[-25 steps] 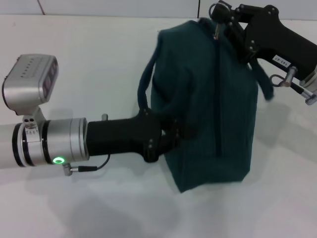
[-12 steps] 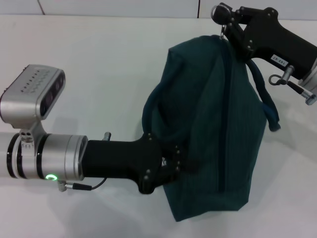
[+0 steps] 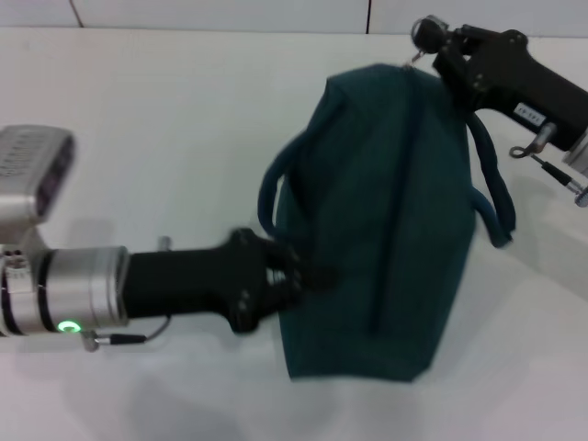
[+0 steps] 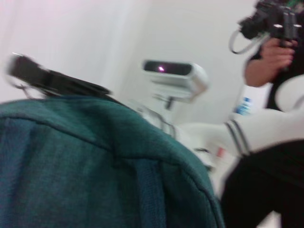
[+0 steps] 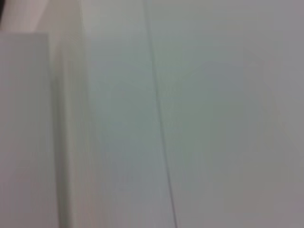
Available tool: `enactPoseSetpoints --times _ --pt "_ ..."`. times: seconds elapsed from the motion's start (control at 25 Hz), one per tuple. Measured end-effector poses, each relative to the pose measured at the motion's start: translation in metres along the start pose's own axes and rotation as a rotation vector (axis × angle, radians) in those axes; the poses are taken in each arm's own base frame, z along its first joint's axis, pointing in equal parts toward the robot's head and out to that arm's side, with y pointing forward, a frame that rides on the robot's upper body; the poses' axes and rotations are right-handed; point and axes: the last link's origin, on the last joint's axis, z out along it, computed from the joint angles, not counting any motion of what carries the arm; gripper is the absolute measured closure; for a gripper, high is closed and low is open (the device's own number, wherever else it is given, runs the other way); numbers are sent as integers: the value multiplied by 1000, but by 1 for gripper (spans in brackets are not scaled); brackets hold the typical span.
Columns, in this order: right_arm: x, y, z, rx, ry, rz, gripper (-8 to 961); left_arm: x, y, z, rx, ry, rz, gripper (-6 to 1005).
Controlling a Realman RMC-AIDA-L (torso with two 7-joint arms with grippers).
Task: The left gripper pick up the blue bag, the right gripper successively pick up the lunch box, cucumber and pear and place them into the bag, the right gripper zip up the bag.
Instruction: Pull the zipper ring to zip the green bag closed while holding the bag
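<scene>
The blue bag (image 3: 386, 211), dark teal fabric, hangs tilted over the white table (image 3: 165, 119), its zipper line running closed along the side facing me. My left gripper (image 3: 299, 276) is shut on the bag's near side, by a loop handle (image 3: 268, 197). At the bag's top end, my right gripper (image 3: 423, 39) is shut on the metal zipper pull (image 3: 412, 59). The second handle (image 3: 491, 188) droops on the right. In the left wrist view the bag's fabric (image 4: 85, 166) fills the lower part. The lunch box, cucumber and pear are out of view.
The left wrist view shows the right arm's wrist camera (image 4: 175, 78) and a person holding a camera (image 4: 273, 52) off to one side. The right wrist view shows only a pale blank surface. The table's far edge meets a wall (image 3: 230, 14).
The bag has swung and tilted, its lower end shifting to the left. My left arm pulled back to the left with it. The right gripper drifted slightly right, still at the zipper pull.
</scene>
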Motion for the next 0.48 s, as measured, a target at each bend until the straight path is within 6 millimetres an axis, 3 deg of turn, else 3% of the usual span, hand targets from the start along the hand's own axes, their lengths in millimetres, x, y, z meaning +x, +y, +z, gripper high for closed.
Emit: enactPoseSetpoints --times 0.2,0.48 --pt "-5 -5 -18 64 -84 101 946 -1 -16 -28 234 87 12 939" --pt "-14 1 -38 60 -202 140 946 1 -24 -39 331 120 40 944"
